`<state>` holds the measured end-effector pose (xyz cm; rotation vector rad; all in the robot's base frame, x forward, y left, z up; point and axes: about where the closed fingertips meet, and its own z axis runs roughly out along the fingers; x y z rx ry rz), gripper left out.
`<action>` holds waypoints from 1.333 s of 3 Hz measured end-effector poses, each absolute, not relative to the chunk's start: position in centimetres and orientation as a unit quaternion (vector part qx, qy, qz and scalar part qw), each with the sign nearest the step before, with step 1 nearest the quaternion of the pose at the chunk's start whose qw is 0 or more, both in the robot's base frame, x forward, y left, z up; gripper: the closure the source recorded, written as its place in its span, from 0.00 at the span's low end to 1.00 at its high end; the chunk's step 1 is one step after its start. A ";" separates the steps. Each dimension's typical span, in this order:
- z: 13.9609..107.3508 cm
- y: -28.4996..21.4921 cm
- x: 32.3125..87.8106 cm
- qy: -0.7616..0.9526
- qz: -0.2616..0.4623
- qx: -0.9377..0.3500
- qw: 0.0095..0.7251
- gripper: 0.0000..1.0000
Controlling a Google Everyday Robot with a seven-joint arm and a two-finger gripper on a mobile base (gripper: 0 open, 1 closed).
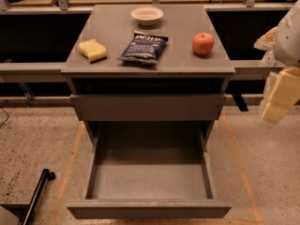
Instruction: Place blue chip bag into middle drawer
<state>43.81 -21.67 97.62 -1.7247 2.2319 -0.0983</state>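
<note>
The blue chip bag (143,47) lies flat on the grey cabinet top (112,32), near its front middle. The middle drawer (149,209) is pulled far out below, and its bare grey floor holds nothing. My gripper (277,106), a pale cream-coloured part, hangs at the far right edge of the view. It is well to the right of the cabinet, higher than the cabinet top, away from the bag and holding nothing that I can see.
On the cabinet top, a yellow sponge (93,50) lies left of the bag, a red apple (203,44) stands to its right, and a white bowl (147,15) sits behind. The top drawer front (147,107) is shut. A black pole (38,191) lies on the floor lower left.
</note>
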 end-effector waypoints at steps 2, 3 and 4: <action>97.2 -20.8 44.8 0.766 -0.017 -0.619 0.171 0.00; 96.8 -18.6 46.9 0.745 0.002 -0.643 0.179 0.00; 96.6 -18.3 47.3 0.743 0.006 -0.644 0.184 0.00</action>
